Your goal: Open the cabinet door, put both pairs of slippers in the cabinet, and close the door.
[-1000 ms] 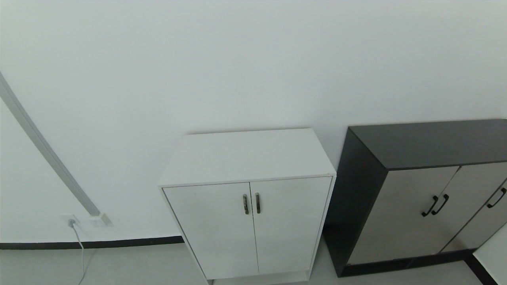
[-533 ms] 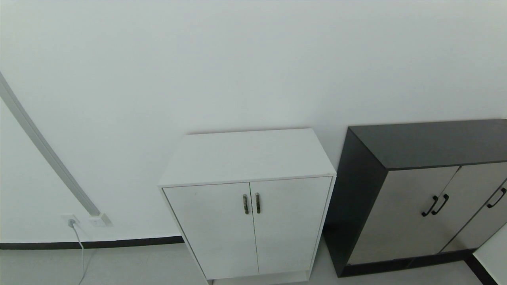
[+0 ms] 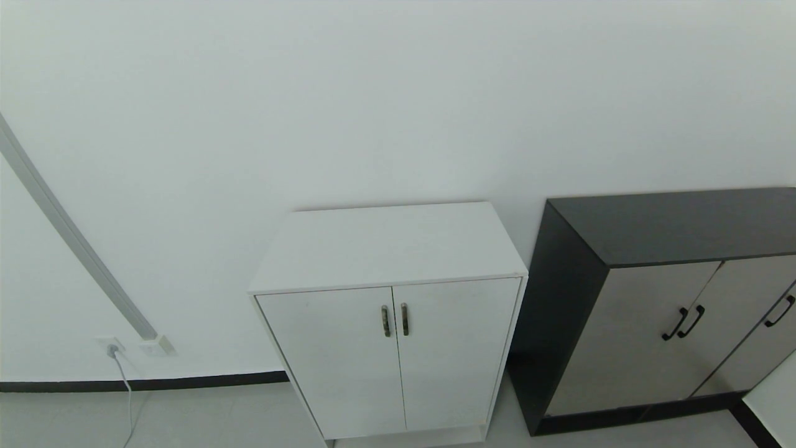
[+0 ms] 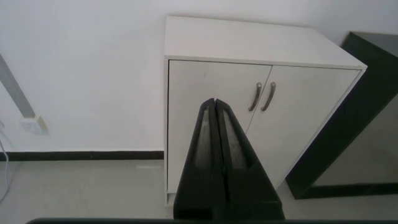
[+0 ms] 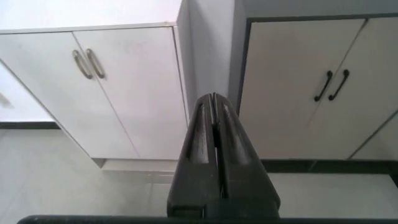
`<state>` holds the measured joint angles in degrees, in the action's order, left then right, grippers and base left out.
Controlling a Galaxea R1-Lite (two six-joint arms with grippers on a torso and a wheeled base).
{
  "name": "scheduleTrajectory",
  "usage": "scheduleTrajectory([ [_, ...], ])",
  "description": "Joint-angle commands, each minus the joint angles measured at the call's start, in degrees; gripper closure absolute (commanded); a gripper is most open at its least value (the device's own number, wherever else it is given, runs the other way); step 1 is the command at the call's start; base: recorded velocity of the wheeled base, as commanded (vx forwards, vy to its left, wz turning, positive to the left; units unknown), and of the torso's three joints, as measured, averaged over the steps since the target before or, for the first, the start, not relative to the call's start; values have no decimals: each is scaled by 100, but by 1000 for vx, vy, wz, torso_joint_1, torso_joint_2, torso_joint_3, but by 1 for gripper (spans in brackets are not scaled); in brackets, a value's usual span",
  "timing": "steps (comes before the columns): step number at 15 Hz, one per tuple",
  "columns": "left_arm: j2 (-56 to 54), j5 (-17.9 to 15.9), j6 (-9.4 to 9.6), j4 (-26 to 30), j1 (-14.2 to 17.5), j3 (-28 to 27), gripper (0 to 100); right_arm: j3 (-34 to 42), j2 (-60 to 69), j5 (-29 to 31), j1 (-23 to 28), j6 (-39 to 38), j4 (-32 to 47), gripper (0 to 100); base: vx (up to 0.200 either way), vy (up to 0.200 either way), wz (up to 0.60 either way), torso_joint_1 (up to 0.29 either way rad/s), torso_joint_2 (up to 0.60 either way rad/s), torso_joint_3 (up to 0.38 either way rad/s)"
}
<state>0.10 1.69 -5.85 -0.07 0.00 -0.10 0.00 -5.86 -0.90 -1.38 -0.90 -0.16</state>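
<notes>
white cabinet (image 3: 385, 261) against wall, both doors shut, just beside black cabinet (image 3: 653, 230) | left gripper (image 4: 216, 109) clamped tight, empty, well apart from cabinet, pointing at its left door | right gripper (image 5: 214, 99) clamped tight, empty, pointing between the two cabinets
</notes>
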Motion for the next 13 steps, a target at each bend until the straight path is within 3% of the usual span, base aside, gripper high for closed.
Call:
scheduleTrajectory([
  [1,-1,6,-4,-1,0,1,100,0,191,-15,296,37,7,100,0,0,0,0,0,0],
  [13,-1,-11,31,-1,0,1,100,0,578,99,164,-138,-28,100,0,0,0,0,0,0],
])
